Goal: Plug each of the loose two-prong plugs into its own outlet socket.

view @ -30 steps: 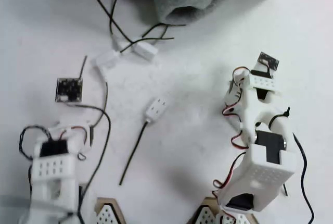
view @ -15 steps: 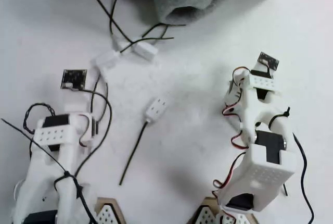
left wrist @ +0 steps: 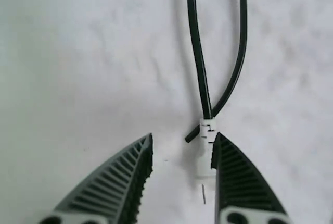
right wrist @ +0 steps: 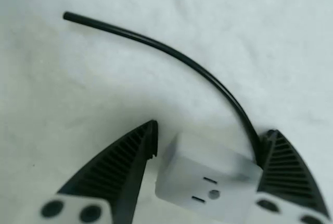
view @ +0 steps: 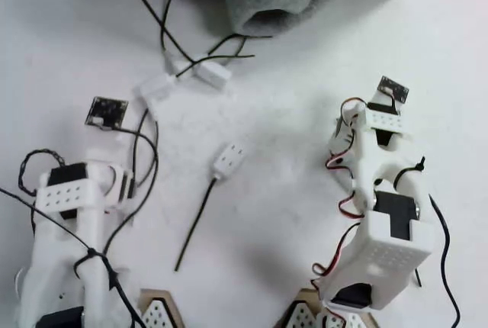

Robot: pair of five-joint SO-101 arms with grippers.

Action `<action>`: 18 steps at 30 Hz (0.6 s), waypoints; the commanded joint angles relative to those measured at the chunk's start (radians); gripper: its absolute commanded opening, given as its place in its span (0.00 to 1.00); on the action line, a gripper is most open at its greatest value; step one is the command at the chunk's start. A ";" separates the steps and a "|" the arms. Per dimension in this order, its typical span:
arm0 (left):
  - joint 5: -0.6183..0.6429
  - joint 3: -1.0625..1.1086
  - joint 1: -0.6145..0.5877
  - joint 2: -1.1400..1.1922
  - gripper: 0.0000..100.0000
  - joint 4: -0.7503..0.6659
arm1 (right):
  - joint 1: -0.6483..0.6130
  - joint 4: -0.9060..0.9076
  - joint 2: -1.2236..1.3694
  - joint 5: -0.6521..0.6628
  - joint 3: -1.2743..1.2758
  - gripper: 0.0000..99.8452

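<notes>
Left wrist view — left gripper [left wrist: 182, 137], jaws wide and empty, straddles the small white two-prong plug [left wrist: 206, 151], set to pinch; right gripper [right wrist: 213, 128], open too, brackets the white plastic outlet socket [right wrist: 203, 177] — likely to steady it.

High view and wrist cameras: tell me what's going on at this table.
Two arms are at a white table strewn with plugs and sockets. The left gripper is open, low over the table, with a small white plug on a black cord between its fingers, close to one. The right gripper is open around a white outlet socket. Another socket lies loose mid-table.
</notes>
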 commanded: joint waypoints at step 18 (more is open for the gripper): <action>-0.068 0.063 0.110 -0.012 0.20 0.120 | -0.030 -0.015 0.001 0.012 -0.015 0.31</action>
